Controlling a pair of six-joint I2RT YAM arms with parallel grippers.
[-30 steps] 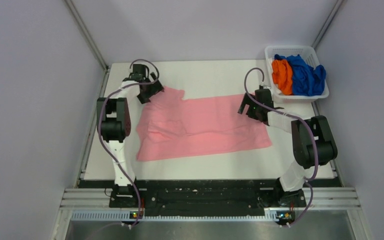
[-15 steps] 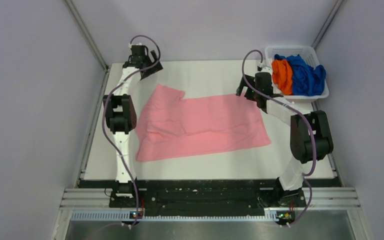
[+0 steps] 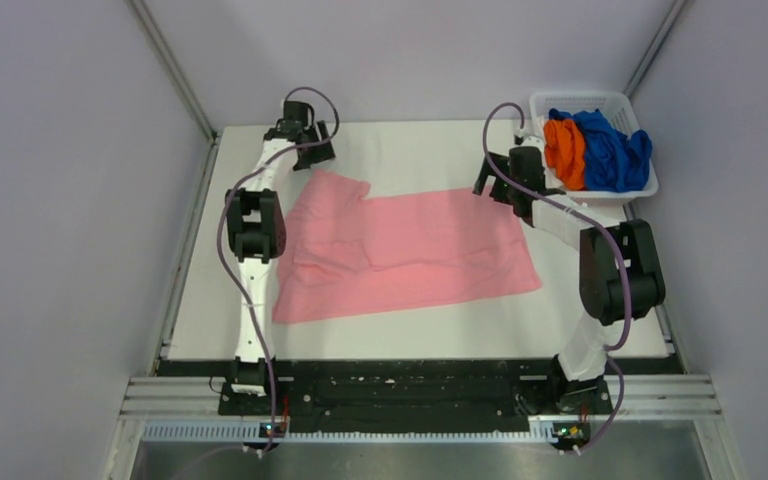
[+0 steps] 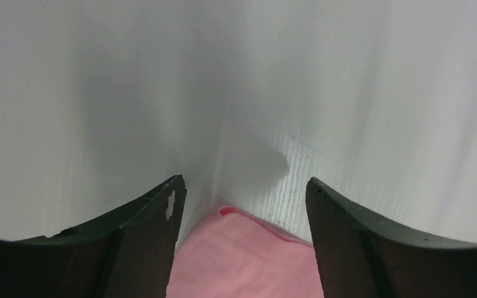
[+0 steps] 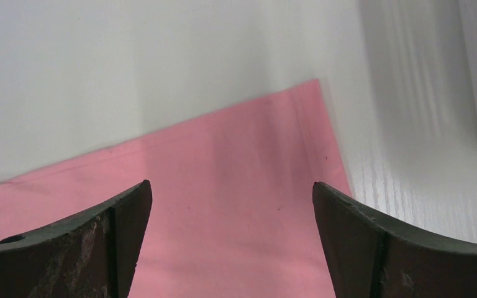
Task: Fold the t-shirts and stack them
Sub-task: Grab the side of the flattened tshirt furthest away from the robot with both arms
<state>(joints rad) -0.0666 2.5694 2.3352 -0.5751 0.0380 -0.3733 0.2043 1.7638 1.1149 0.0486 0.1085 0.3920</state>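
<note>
The light pink t-shirt (image 3: 400,250) lies spread flat on the white table, partly folded at its left side. My left gripper (image 3: 312,150) is open and empty just beyond the shirt's far left corner; in the left wrist view that corner (image 4: 242,261) shows between the fingers. My right gripper (image 3: 495,185) is open and empty over the shirt's far right corner, and the pink cloth (image 5: 236,186) lies under it in the right wrist view. The orange t-shirt (image 3: 564,150) and the royal blue t-shirt (image 3: 612,150) lie bunched in the basket.
A white plastic basket (image 3: 550,105) stands at the table's far right corner. Grey walls enclose the table on the left, back and right. The arm bases sit on a black rail at the near edge.
My left gripper has moved from the shirt's left sleeve outward to the far edge, then right toward the far left corner. My right gripper has moved back off the shirt's right edge to its far right corner.
</note>
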